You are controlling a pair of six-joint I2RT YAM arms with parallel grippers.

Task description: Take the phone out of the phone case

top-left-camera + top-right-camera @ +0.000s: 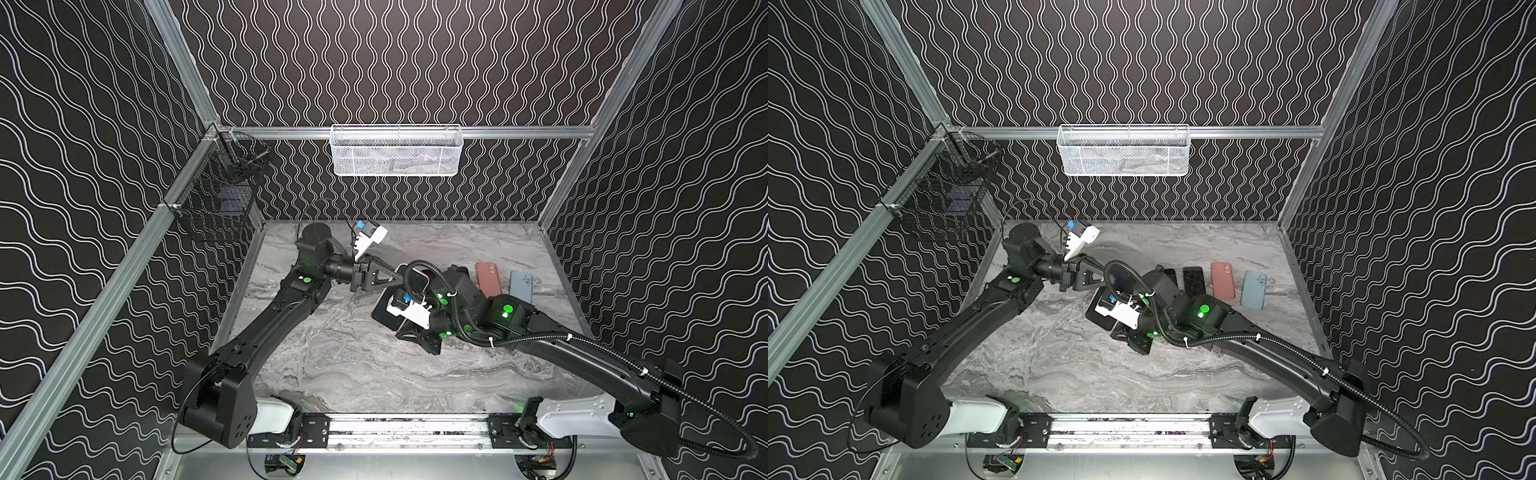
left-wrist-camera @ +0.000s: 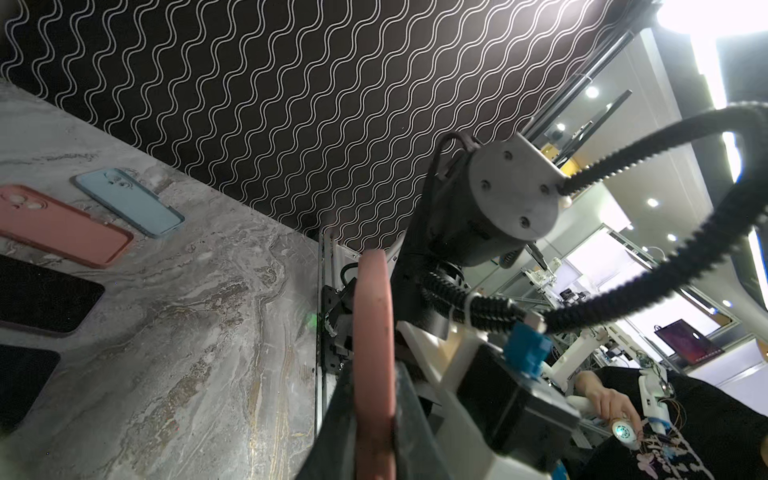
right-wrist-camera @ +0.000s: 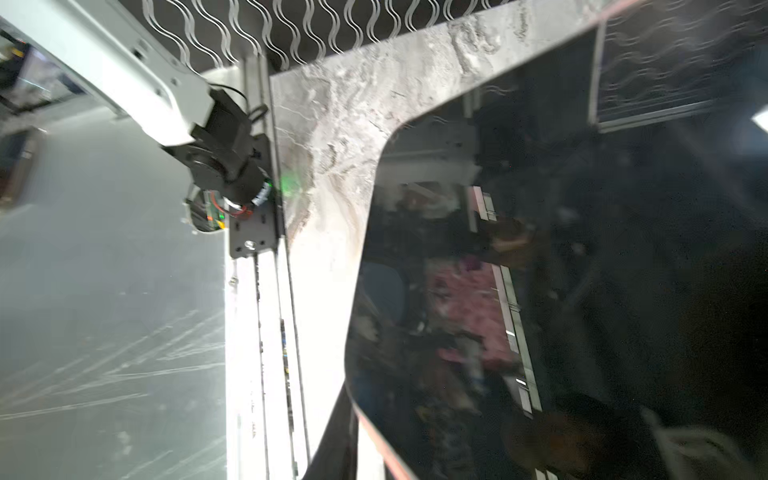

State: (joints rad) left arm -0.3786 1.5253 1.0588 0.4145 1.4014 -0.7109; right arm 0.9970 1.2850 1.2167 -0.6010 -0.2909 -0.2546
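Left tool (image 1: 400,279) clamped on pink phone case (image 2: 372,316) rim, right tool (image 1: 410,335) closed at phone (image 3: 582,270) corner.

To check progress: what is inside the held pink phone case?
A black phone fills the pink phone case; the right arm hides its middle in both top views.

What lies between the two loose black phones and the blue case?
A salmon-pink phone case, lying flat; shows in a top view and the left wrist view.
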